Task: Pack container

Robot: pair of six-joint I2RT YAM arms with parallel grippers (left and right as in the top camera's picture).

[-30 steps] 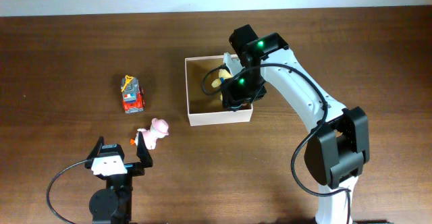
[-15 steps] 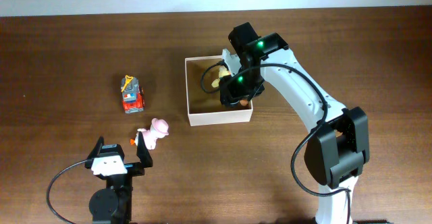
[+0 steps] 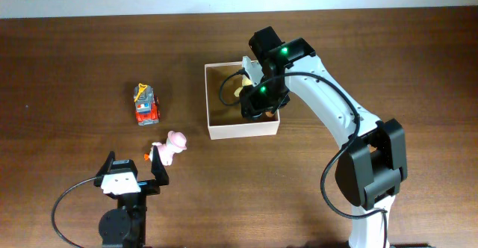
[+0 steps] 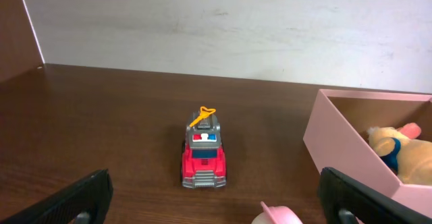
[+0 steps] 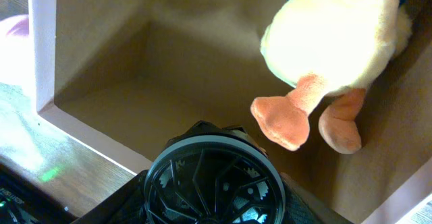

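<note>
The container point(image 3: 243, 131) is a square cream-walled box with a tan inside, at the table's middle; it also shows in the left wrist view point(image 4: 337, 126) and the right wrist view point(image 5: 40, 48). A yellow duck plush point(image 5: 331, 42) lies inside it near the middle. My right gripper point(image 3: 258, 104) hangs over the box's right side, shut on a black spoked wheel point(image 5: 214, 177). My left gripper point(image 3: 134, 164) is open and empty near the front edge; its fingers frame the left wrist view point(image 4: 219, 200).
A red and grey fire truck point(image 3: 146, 104) stands left of the container, also in the left wrist view point(image 4: 204, 156). A pink plush toy point(image 3: 170, 146) lies just ahead of my left gripper. A pale wall runs behind the table.
My right gripper has shifted slightly left over the container with the wheel. The left arm and the toys on the table have not moved.
</note>
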